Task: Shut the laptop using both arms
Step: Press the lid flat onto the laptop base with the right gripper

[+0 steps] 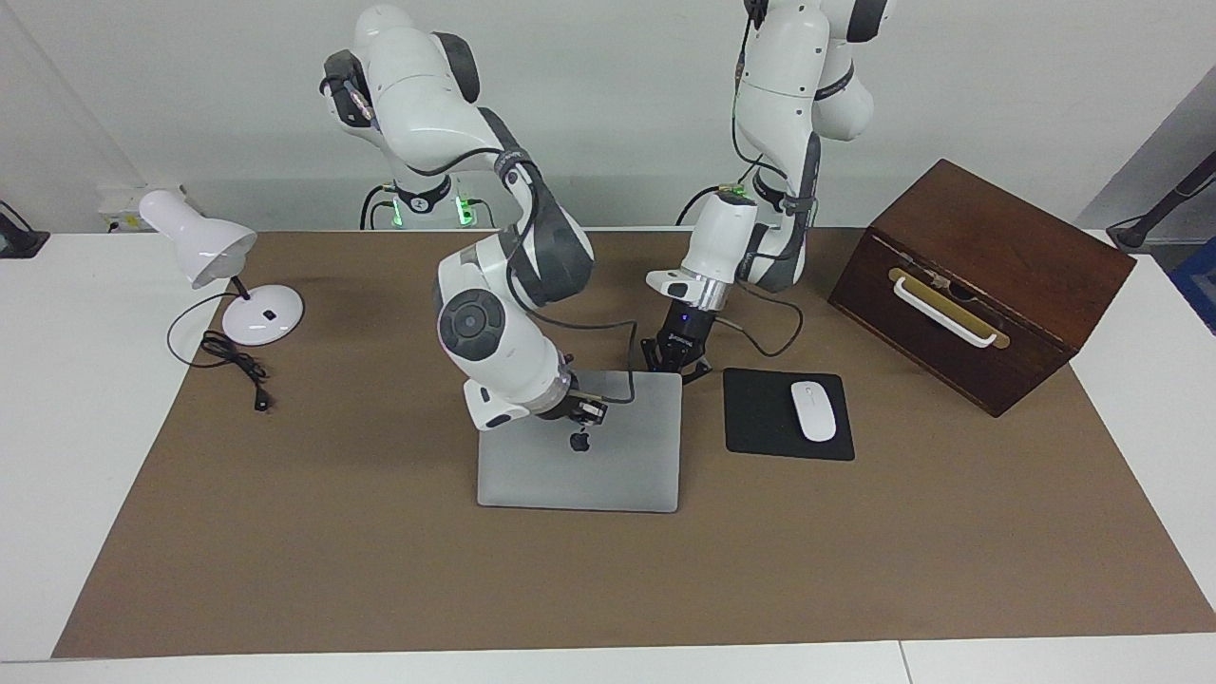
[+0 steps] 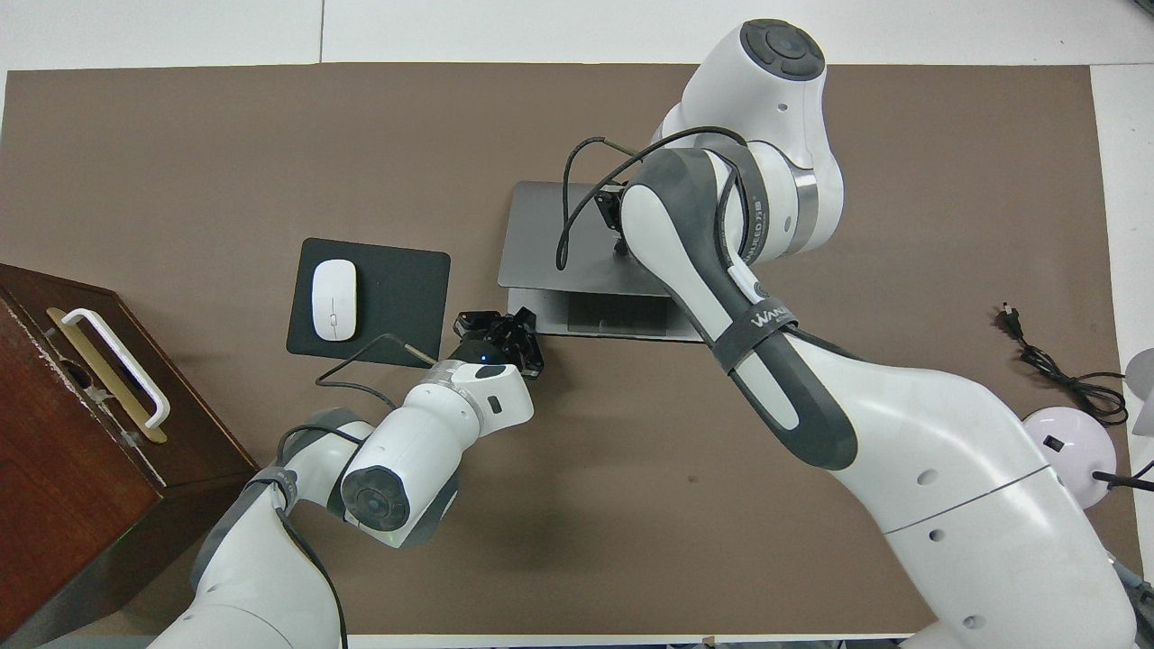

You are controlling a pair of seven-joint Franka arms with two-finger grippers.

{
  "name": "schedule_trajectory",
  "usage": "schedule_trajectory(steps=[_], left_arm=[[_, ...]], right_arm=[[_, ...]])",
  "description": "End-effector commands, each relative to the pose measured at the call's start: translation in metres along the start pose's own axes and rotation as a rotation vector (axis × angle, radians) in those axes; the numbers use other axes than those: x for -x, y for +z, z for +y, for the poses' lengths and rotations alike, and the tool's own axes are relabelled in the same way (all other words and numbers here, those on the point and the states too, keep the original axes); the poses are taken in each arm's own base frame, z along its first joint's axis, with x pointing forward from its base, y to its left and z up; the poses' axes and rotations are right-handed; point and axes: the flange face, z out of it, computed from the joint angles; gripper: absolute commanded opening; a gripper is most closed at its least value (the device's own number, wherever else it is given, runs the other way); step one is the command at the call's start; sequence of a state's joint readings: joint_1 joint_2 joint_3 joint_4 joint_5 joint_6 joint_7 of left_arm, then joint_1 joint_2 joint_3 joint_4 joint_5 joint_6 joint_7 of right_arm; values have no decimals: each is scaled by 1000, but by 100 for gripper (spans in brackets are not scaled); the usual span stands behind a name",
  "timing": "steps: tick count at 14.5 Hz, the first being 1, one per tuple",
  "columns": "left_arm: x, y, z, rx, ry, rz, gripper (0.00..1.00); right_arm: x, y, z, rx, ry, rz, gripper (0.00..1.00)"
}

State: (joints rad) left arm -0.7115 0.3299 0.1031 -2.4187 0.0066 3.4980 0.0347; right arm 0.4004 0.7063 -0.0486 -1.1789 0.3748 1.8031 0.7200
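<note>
Resting about half open on the brown mat that covers my surface (image 1: 313, 570), the thin silver-grey metal laptop (image 1: 608, 475) lies at the centre of the facing view, its dark apple logo showing on the lid. In the overhead view a narrow strip of the base still shows under the lid's edge nearest to me, so the lid is not fully down.

My right gripper (image 1: 581, 407) is clenched and sits on the lid just above the logo, at about twelve o'clock from it in the facing view. My left gripper (image 1: 672, 358) is also clenched, holding nothing, and stands at the laptop's corner nearest to me, toward my left arm's end of the surface; I cannot tell whether it touches the laptop.

Beside the laptop, at three o'clock in the facing view, lies a black rectangular mouse pad (image 1: 760, 418) with a white oval mouse (image 1: 813, 410) on it. At about two o'clock stands a dark brown wooden box with a white handle (image 1: 978, 285). At ten o'clock, well apart from the laptop, stands a white desk lamp (image 1: 214, 261) with a black cord.
</note>
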Motion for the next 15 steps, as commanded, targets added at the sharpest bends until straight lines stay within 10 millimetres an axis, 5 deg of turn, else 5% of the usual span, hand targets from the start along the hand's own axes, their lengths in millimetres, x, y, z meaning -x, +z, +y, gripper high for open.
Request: schedule_trajectory(steps=[1, 15], left_arm=[[20, 26, -16, -20, 13, -46, 0], [22, 28, -18, -10, 50, -50, 0]], right_arm=[[0, 8, 1, -26, -2, -12, 0], [-10, 37, 0, -88, 42, -18, 0]])
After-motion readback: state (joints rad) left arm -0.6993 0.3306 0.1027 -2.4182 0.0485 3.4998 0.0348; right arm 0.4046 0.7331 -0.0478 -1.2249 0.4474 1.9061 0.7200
